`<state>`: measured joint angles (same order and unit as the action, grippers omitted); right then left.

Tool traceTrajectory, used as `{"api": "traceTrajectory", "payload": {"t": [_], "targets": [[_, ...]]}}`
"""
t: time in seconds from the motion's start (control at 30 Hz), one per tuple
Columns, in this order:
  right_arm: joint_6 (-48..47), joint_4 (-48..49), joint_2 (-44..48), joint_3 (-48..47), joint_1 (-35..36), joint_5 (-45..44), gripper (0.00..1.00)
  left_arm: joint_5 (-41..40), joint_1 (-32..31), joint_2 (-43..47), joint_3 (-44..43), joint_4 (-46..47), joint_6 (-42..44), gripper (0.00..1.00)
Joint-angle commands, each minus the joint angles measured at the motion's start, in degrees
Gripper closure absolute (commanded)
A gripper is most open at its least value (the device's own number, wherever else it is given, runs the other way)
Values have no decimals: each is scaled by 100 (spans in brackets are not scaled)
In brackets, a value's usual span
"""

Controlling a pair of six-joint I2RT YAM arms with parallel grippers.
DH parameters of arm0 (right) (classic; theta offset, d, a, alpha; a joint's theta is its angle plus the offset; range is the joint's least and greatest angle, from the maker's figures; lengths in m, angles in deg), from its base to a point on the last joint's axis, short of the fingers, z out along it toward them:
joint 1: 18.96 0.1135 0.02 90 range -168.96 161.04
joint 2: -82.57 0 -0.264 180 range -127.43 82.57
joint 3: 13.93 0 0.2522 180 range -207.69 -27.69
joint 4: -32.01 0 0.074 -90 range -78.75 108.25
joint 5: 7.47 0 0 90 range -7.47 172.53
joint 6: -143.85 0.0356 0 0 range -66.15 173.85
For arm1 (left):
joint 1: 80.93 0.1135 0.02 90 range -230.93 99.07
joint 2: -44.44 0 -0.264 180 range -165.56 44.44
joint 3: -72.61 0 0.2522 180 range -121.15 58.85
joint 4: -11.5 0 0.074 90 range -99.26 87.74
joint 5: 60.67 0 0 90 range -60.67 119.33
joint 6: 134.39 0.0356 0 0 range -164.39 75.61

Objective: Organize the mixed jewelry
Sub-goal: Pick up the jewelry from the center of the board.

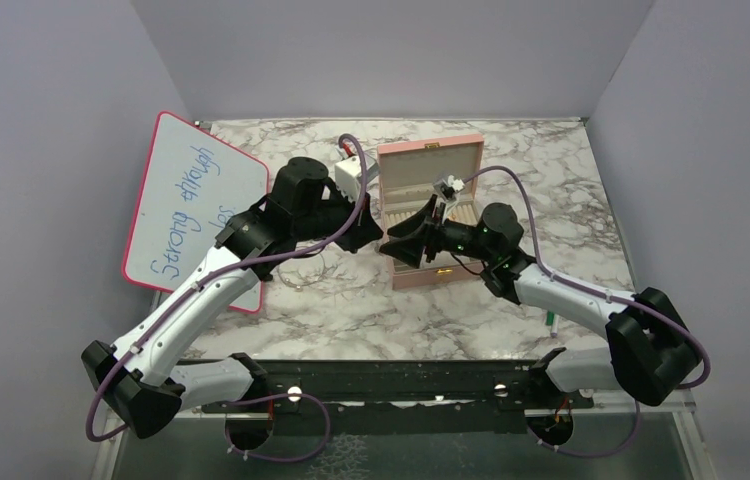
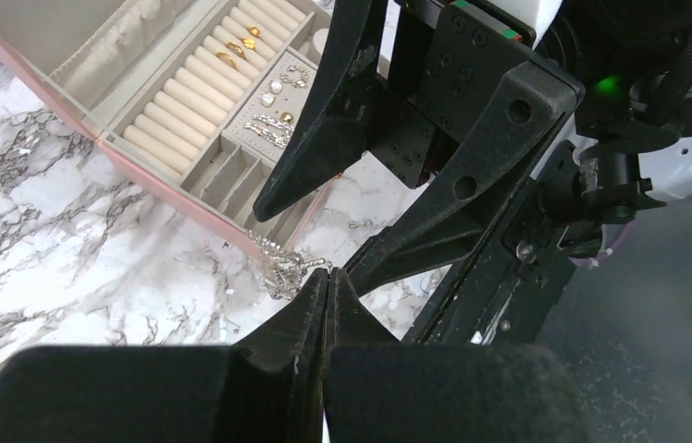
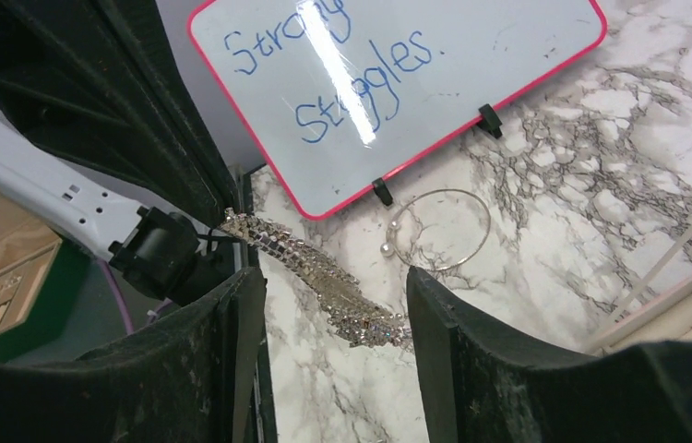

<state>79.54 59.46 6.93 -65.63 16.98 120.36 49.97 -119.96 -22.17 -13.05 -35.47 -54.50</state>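
My left end effector (image 2: 326, 309) is clenched on one end of a sparkling silver rhinestone strand (image 3: 287, 249), which runs slantwise down from it over the white marble-patterned bench (image 3: 601, 166), just left of the open pink jewellery box (image 2: 139, 166). I cannot tell whether the strand's lower end touches the bench. My right end effector (image 3: 333, 277) is released, its fingers spread wide with that lower end between them and neither finger touching it. A thin silver hoop with pearl tips (image 3: 386, 247) lies flat on the bench beside the pink-framed whiteboard (image 3: 398, 83). In the box, small gold rings (image 2: 227, 57) sit in the beige ring rolls, and little earrings (image 2: 273, 92) rest on the pad beside them.
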Motion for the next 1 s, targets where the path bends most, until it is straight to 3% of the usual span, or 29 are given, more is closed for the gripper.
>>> {"api": "traceTrajectory", "payload": {"t": [0.0, 0.23, 0.77, 0.97], "targets": [[69, 647, 119, 167, 37, 234, 39, 361, 0, 108, -161, -41, -96, 100], [237, 1002, -62, 184, 40, 73, 46, 566, 0, 139, -22, 76, -250, 100], [418, 1444, -496, 72, 106, 386, 46, 711, -1, 100, 28, 271, -425, 100], [390, 1392, -198, 414, 106, 45, 48, 452, 4, 185, 51, 254, -442, 100]]}}
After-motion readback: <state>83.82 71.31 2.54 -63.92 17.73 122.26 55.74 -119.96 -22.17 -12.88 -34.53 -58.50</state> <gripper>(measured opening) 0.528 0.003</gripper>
